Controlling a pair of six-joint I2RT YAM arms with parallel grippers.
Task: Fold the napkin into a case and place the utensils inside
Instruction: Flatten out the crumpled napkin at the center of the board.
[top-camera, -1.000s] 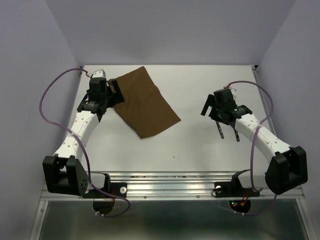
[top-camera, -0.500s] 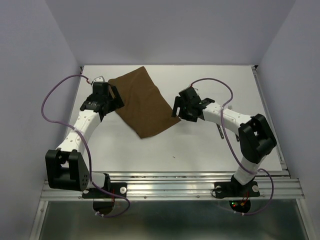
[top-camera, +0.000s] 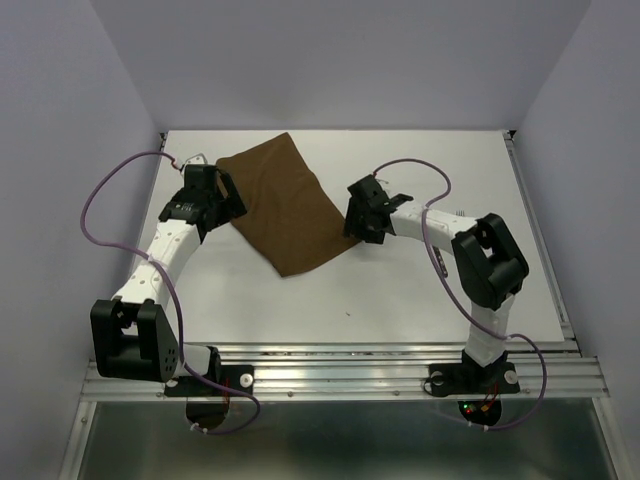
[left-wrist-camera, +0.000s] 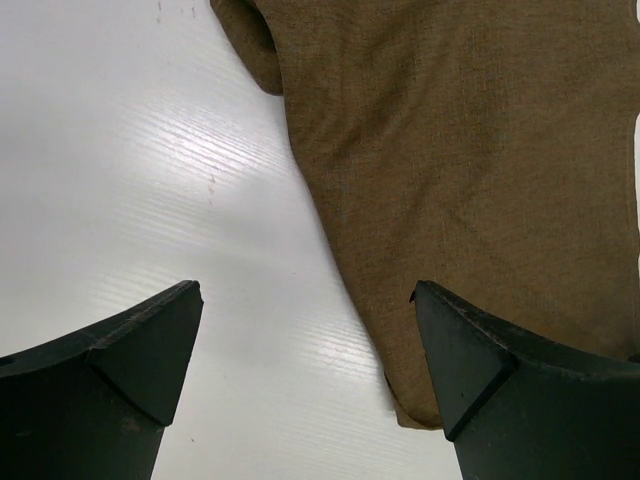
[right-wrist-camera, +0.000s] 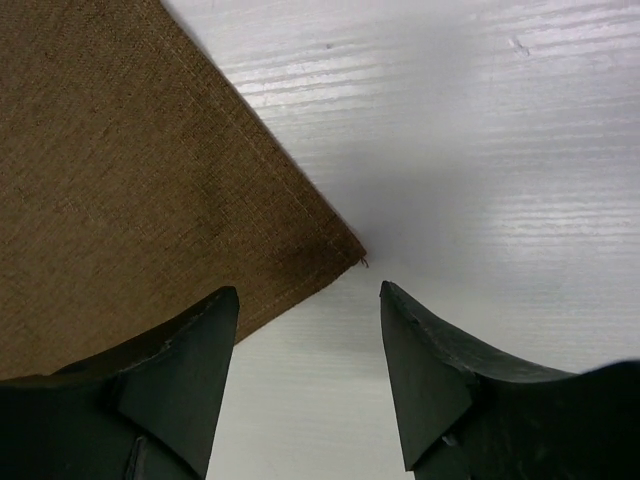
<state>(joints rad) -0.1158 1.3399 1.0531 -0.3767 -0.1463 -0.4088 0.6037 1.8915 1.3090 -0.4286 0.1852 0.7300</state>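
The napkin (top-camera: 285, 208) lies flat on the white table, a dark brown cloth turned at an angle. My left gripper (top-camera: 228, 197) sits at its left corner. In the left wrist view that gripper (left-wrist-camera: 305, 300) is open, its right finger (left-wrist-camera: 500, 375) over the napkin's (left-wrist-camera: 480, 150) edge, with bare table between the fingers. My right gripper (top-camera: 354, 222) is at the napkin's right corner. In the right wrist view that gripper (right-wrist-camera: 308, 300) is open and low, and the napkin's (right-wrist-camera: 130, 190) corner lies just ahead of its fingertips. The utensils are partly hidden behind the right arm.
The white table (top-camera: 400, 290) is walled in by pale purple panels on the left, back and right. A metal rail (top-camera: 330, 360) runs along the near edge. The right arm's elbow (top-camera: 490, 260) stands over the right half of the table.
My right arm has swung left from the right side of the table to the napkin's right corner, and its jaws have narrowed a little. The left gripper has barely moved.
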